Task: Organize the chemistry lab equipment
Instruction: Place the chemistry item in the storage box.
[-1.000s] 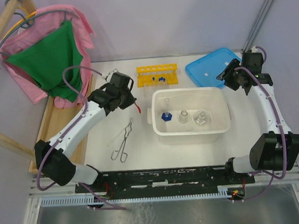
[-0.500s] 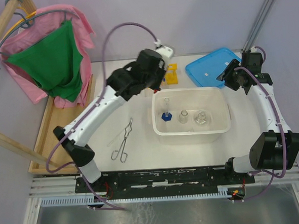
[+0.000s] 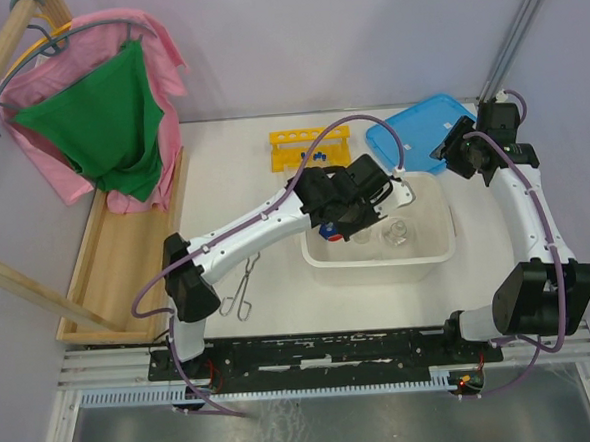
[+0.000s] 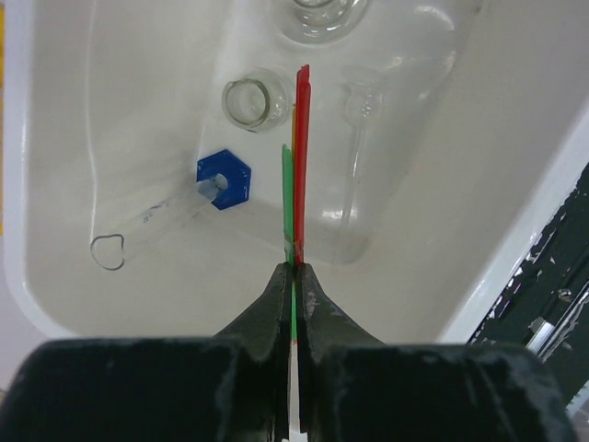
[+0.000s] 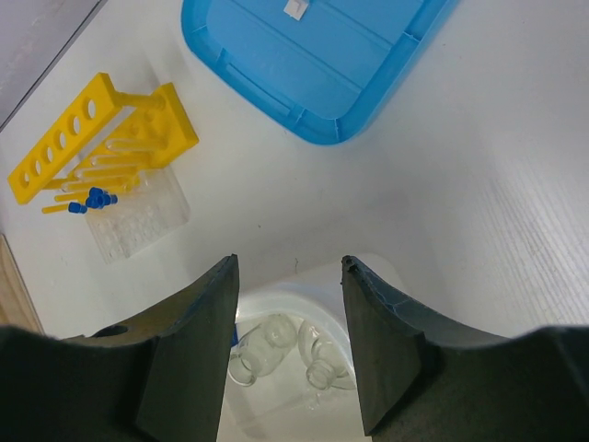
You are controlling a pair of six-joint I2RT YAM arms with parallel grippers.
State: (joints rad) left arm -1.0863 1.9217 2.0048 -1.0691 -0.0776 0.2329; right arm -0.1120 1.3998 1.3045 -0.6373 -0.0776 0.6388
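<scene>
the left gripper (image 4: 294, 269) is clenched on the thin red rod (image 4: 302, 157), which sticks out past its fingertips over the large white plastic tub (image 4: 55, 230). just left of the rod, down inside the tub, are a small clear glass flask (image 4: 253, 99) and a clear cylinder on a blue hexagonal base (image 4: 224, 179). the right gripper (image 5: 290, 272) hangs with its jaws spread, holding nothing. the yellow plastic test-tube rack (image 5: 92, 138) lies ahead of it to the left, and the flat blue rectangular lid (image 5: 313, 55) straight ahead.

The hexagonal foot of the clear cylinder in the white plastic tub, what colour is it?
The hexagonal foot is blue; the left wrist view shows it best.
</scene>
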